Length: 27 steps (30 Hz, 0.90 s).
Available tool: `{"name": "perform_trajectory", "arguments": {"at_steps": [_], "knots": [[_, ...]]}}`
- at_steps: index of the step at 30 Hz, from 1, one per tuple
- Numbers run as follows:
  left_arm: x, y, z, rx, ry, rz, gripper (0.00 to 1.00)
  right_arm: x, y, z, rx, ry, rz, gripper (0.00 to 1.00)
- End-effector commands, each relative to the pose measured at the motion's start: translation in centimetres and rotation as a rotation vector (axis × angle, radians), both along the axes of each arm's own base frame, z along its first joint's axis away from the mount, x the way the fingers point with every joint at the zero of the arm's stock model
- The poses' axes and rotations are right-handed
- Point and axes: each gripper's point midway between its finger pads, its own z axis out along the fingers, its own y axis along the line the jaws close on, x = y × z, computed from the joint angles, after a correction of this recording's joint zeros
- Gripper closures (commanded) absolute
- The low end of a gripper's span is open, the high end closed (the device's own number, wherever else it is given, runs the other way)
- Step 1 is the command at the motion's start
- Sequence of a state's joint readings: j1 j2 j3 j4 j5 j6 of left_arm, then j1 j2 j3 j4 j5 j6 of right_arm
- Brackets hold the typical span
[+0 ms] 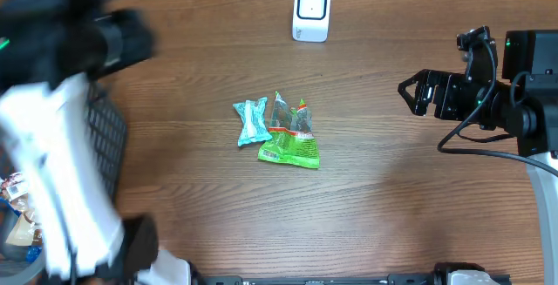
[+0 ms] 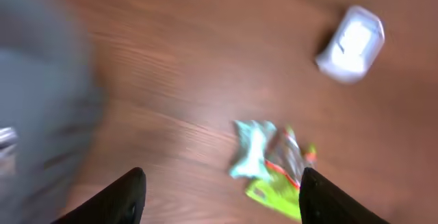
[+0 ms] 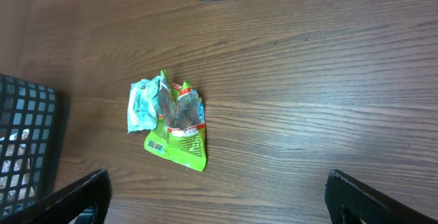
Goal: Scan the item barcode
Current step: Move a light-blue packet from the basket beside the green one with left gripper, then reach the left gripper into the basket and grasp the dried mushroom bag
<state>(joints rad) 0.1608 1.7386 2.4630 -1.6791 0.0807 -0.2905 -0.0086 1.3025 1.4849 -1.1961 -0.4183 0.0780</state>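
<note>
Green crinkled plastic packet (image 1: 292, 150) flat on the brown wooden bench (image 1: 392, 215), middle of the overhead frame, gripped by nothing. Touching its left side: small teal wrapper (image 1: 252, 121). Small dark-barred patch near the packet's lower left corner in the right wrist view, probably the barcode, facing up. White rounded scanner box (image 1: 311, 11) well apart, top centre of frame. Black mesh basket (image 1: 105, 132) at far left.

Left hand (image 2: 222, 186) spread, nothing between the fingers, above the bench with both wrappers just ahead; that view smeared. Right hand (image 1: 415, 93) spread wide and empty, at the right of the overhead frame, well apart from the packet.

Likely trouble from here:
- closing on both wrappers at once, given the contact between them
- pinching over the barred patch and hiding it from the scanner
- crushing the thin film and wrinkling the bars past reading
- dragging the teal wrapper along on the lift
</note>
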Motion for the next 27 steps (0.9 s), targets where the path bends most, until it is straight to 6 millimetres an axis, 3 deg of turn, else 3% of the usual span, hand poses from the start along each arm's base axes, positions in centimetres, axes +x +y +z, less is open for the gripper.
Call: {"name": "perform_trajectory", "arguments": {"at_steps": [1,4,6,8,9,15,22,25,27], "knots": [[-6.6,7.8,0.7,0.078,0.014,0.357,0.35,0.0,0.1,1.1,-0.001,-0.036,0.006,0.00],[-11.0,12.9,-1.2,0.108,0.099,0.635,0.29,0.0,0.1,1.1,0.000,-0.035,0.006,0.00],[-13.1,15.8,-3.6,0.113,0.191,0.780,0.24,0.0,0.1,1.1,-0.001,-0.036,0.006,0.00],[-13.7,17.2,-5.8,0.098,0.251,0.832,0.24,0.0,0.1,1.1,-0.001,-0.035,0.006,0.00],[-14.2,18.4,-7.7,0.076,0.296,0.878,0.24,0.0,0.1,1.1,-0.001,-0.035,0.006,0.00],[-17.1,22.0,-13.8,0.006,0.397,1.043,0.23,0.0,0.1,1.0,-0.001,-0.030,0.006,0.00],[-18.6,22.8,-21.9,-0.014,0.489,1.108,0.21,0.1,0.1,0.5,-0.001,-0.018,0.006,0.00],[-19.5,23.5,-24.2,0.033,0.507,1.137,0.15,0.3,0.1,-0.3,0.000,0.015,0.006,0.00],[-19.8,23.9,-25.0,0.050,0.506,1.150,0.02,0.4,0.1,-0.7,0.000,0.035,0.006,0.00]]}}
